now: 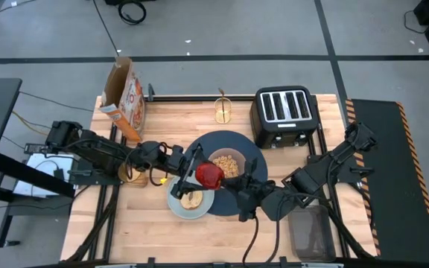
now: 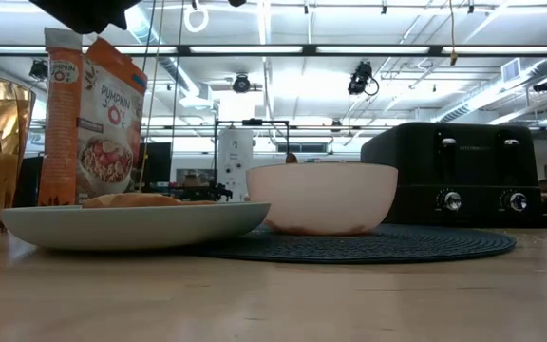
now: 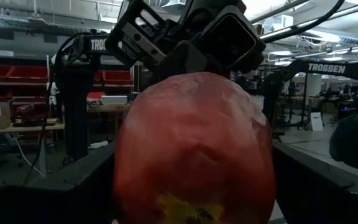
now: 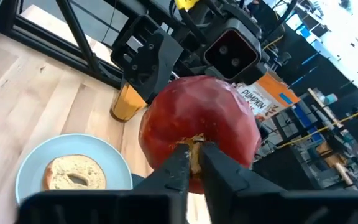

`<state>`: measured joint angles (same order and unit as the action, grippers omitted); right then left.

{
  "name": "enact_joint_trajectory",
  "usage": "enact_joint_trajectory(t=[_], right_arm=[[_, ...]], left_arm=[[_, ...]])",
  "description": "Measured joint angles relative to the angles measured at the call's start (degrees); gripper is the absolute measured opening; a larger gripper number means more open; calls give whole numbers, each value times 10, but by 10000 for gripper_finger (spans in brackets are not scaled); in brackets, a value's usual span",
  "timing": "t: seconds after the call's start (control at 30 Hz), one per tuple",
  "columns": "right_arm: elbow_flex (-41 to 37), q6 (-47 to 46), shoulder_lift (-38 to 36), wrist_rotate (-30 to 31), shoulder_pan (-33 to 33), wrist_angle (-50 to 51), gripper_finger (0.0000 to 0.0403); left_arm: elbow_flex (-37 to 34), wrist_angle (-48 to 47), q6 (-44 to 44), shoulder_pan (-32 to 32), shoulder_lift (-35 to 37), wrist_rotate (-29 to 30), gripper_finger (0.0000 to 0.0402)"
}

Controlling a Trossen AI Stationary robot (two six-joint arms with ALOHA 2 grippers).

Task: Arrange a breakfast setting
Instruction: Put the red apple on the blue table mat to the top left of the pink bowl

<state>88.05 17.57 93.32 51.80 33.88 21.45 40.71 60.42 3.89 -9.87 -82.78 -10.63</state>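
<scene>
While the left claw (image 1: 197, 170) grips the red apple (image 1: 209, 176) with its fingers spread wide around it, the right claw (image 4: 193, 163) meets the fruit from the opposite side, its fingers pinched nearly together at the apple's stem end. The apple hangs between the two claws above the pale-blue plate (image 1: 177, 205), where the round toast (image 1: 191, 199) lies. Just beside it the pale-pink bowl (image 1: 226, 164) sits on the dark-blue placemat (image 1: 240, 143) on the wooden surface (image 1: 162, 123).

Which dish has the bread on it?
The pale-blue plate holds the round toasted bread. The pale-pink bowl on the placemat holds cereal instead.
</scene>
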Motion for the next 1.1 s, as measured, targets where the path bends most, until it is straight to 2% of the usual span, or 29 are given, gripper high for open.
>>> enact_joint_trajectory(t=[0.07,0.27,0.37,0.47,0.6,0.67,0.73,0.83,0.97,1.1], right_arm=[[0,-3,0,-8,-1,0,17],[0,-38,-2,-13,-3,1,17],[2,-89,-9,-39,-8,33,17],[14,-185,-15,-97,-20,105,17],[31,-309,-22,-206,-56,199,17],[32,-348,-23,-247,-74,242,17],[31,-375,-22,-292,-93,273,17],[30,-392,-23,-328,-108,298,17],[33,-409,-22,-368,-119,320,17],[35,-413,-22,-371,-124,332,17]], left_arm=[[0,-4,-8,0,0,0,347],[0,-25,-28,0,0,17,353],[1,-43,-28,0,0,21,354],[1,-77,-58,-2,0,41,354],[19,-167,-180,-18,-8,120,354],[43,-226,-202,-22,-27,155,355],[63,-258,-204,-25,-47,166,355],[86,-278,-221,-25,-65,172,355],[105,-327,-225,-23,-73,209,355],[107,-329,-204,-14,-73,211,355]])
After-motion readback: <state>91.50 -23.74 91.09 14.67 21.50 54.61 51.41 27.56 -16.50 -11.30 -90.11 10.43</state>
